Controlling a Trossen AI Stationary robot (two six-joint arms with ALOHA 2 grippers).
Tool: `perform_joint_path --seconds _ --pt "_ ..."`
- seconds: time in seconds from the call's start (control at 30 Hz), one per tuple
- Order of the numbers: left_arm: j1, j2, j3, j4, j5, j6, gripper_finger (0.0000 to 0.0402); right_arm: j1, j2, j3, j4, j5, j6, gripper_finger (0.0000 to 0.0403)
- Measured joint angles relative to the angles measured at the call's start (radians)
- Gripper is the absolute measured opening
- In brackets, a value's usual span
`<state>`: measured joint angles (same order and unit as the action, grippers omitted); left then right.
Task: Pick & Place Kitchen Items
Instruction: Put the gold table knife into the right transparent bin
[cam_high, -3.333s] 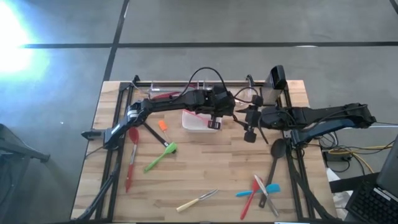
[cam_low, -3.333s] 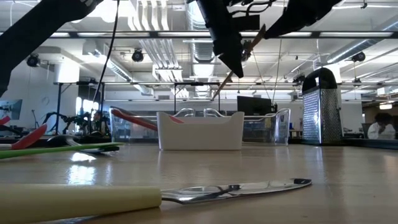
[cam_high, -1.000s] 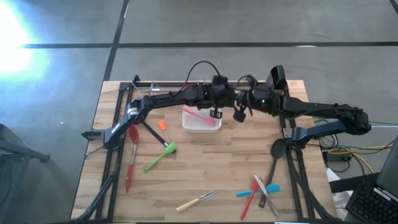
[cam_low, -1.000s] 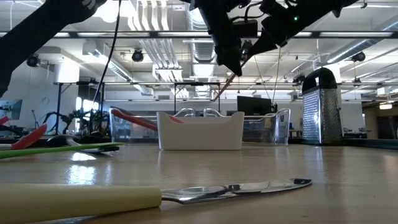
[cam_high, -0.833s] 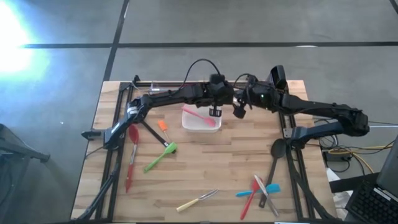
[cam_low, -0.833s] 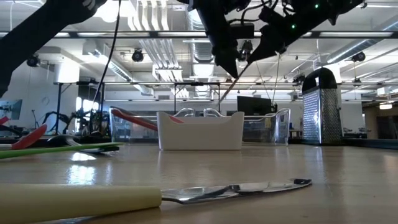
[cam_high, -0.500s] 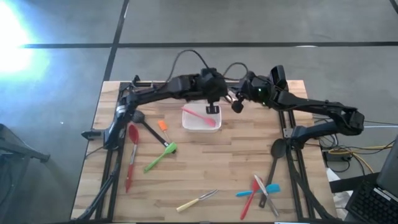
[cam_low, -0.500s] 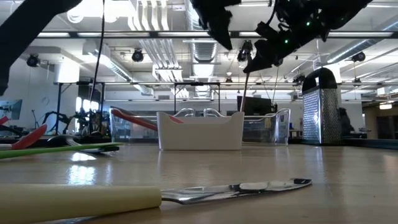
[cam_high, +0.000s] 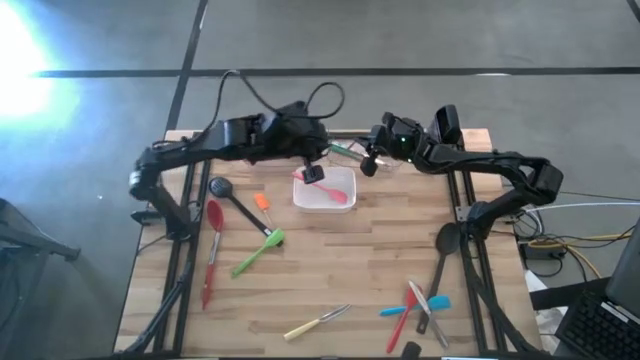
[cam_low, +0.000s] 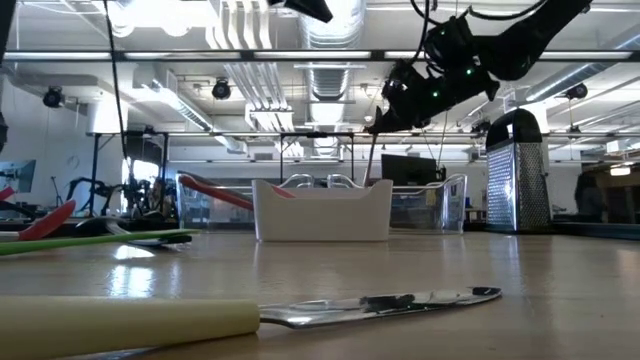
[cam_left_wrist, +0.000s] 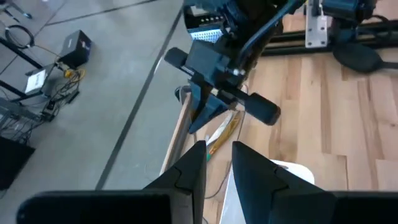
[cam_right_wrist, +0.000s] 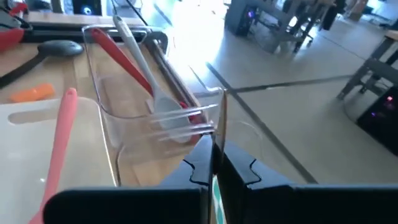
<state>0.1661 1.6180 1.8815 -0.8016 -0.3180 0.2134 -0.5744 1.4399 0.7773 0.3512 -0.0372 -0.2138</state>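
My right gripper (cam_high: 368, 161) hangs over the clear bin (cam_right_wrist: 124, 106) at the table's far edge, shut on a slim utensil (cam_left_wrist: 222, 130) with a pale shaft and a green end (cam_high: 342, 150). My left gripper (cam_high: 313, 172) is raised above the white dish's (cam_high: 322, 205) far left corner. Its fingers (cam_left_wrist: 193, 168) stand slightly open with nothing between them. A pink utensil (cam_high: 335, 192) lies in the dish. Red and pale utensils (cam_right_wrist: 134, 62) lean in the clear bin. My right gripper pinches the utensil's thin shaft (cam_right_wrist: 217, 140) between its two fingers. The fingers slant down from the table's right side. The utensil hangs steeply below the gripper (cam_low: 372, 160), clear of the table. Its lower end is hidden behind the white dish (cam_low: 322, 212).
A metal grater (cam_low: 515, 170) stands at the far right. Loose on the table lie a black ladle (cam_high: 232, 200), a red spoon (cam_high: 212, 250), a green spatula (cam_high: 258, 252), a cream-handled knife (cam_high: 318, 322), another black ladle (cam_high: 443, 250) and a red, blue and grey cluster (cam_high: 420, 305).
My left gripper has risen and shifted slightly toward the table's left, still above the white dish, where the pink utensil stays. My right gripper has gone toward the far edge and down with its utensil, which has tipped from slanting to nearly upright.
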Motion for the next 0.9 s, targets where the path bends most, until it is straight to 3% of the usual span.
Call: perform_joint_path --seconds 0.2,0.4,0.6,0.9 --pt "0.0 -0.136 -0.276 0.199 -0.001 -0.016 0.008 -0.037 0.058 0.01 0.09 -0.026 0.01 0.0007" --pt "0.0 -0.204 -0.438 0.349 -0.001 -0.017 0.008 -0.063 0.141 0.056 0.106 -0.055 0.027 0.0007" --pt "0.0 -0.231 -0.476 0.358 -0.011 -0.025 0.008 -0.063 0.177 0.09 0.036 -0.072 0.027 0.0007" --pt "0.0 -0.233 -0.476 0.367 -0.012 -0.026 0.008 -0.066 0.091 0.087 -0.285 -0.068 -0.004 0.0007"
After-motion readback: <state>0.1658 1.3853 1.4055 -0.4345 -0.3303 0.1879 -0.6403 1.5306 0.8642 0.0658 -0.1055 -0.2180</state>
